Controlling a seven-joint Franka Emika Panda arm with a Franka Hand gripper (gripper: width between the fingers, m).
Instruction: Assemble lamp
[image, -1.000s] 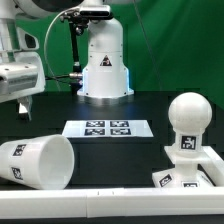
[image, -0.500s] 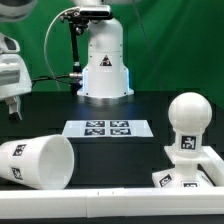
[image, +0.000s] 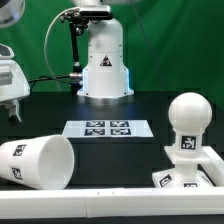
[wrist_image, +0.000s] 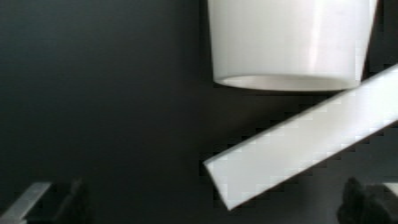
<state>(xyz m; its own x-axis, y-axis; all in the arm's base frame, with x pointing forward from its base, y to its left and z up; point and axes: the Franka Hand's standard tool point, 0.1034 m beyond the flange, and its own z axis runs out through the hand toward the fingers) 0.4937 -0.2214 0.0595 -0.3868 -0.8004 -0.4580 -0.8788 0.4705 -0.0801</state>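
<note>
The white tapered shade (image: 36, 161) lies on its side at the front of the exterior view's left, open mouth toward the middle. The wrist view shows it too (wrist_image: 281, 43), ahead of the fingers. The round bulb on its stem (image: 188, 122) stands upright at the exterior view's right. The small tagged base (image: 184, 177) sits directly under the bulb. My gripper (image: 13, 108) hangs at the exterior view's left edge, above and behind the shade, not touching it. In the wrist view the gripper (wrist_image: 210, 203) is open, with dark table and the white rail's end between its fingers (wrist_image: 45, 200).
The marker board (image: 107, 128) lies flat mid-table. The big white robot pedestal (image: 105, 62) stands behind it. A white rail (image: 110, 196) runs along the table's front edge and crosses the wrist view as a slanted white strip (wrist_image: 306, 138).
My gripper has moved toward the exterior view's left edge and a little lower. The shade, bulb and base have not moved.
</note>
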